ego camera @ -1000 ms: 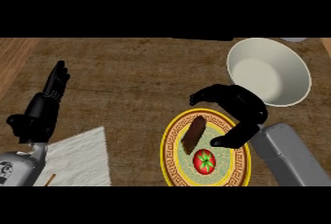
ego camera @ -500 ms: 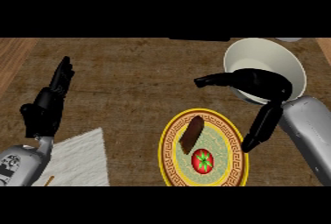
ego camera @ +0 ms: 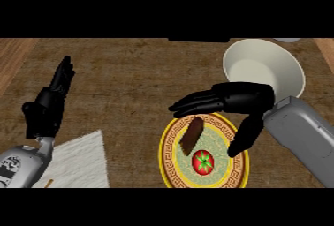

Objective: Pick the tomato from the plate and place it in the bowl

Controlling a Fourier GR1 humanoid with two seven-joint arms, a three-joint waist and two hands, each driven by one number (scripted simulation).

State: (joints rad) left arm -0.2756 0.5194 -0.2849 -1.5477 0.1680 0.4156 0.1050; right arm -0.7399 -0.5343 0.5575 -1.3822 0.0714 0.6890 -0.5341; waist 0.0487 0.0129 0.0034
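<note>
A red tomato [ego camera: 203,162] with a green stem lies on a yellow-rimmed patterned plate [ego camera: 169,155] at the lower middle. Beside it on the plate leans a brown slab [ego camera: 191,135]. My right hand [ego camera: 239,99] hovers open over the plate's far edge, fingers stretched left and thumb hanging down toward the tomato, holding nothing. A cream bowl [ego camera: 263,67] stands at the upper right, just behind that hand. My left hand [ego camera: 51,104] rests open at the left, fingers up.
A white cloth [ego camera: 77,160] lies at the lower left next to the plate. The brown wooden tabletop fills the middle. Wooden counter strips show at the far left and right edges.
My right hand has swung from over the plate toward the bowl, then back left over the plate's far edge with fingers spread. Tomato and slab have not moved.
</note>
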